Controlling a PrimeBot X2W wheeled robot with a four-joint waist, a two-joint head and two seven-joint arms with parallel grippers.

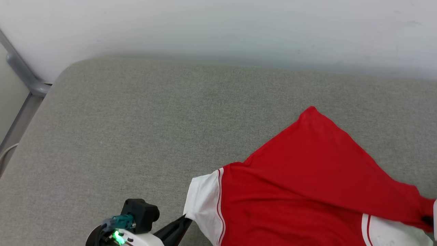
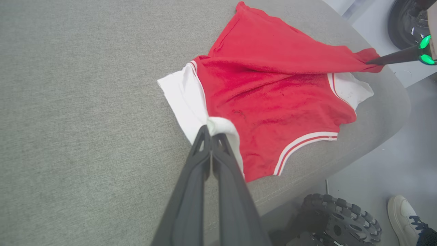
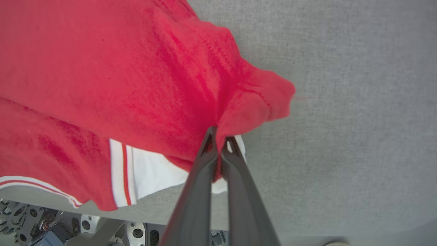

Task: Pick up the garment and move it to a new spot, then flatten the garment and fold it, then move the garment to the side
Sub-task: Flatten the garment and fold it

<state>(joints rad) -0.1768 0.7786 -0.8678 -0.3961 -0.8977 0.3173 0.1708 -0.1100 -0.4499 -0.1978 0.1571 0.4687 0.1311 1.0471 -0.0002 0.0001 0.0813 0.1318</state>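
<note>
One garment [image 1: 307,177], red, is lying in view. It is showing two white sleeves: left sleeve [image 1: 203,201] and right sleeve [image 1: 392,232]. Two grippers are showing, the left gripper [image 2: 212,131] and the right gripper [image 3: 222,136]. Each is showing two dark fingers [image 2: 191,191], four in all. One grey cushion [image 1: 136,119] is lying under the lot. One grey rail [image 1: 20,68] is showing at far left. One knobbed wheel [image 2: 341,218] and one white shoe [image 2: 403,212] are showing beyond the cushion's edge.

Garment [image 2: 273,99] fuzzy matt cloth; cushion [image 1: 136,130] coarse weave
</note>
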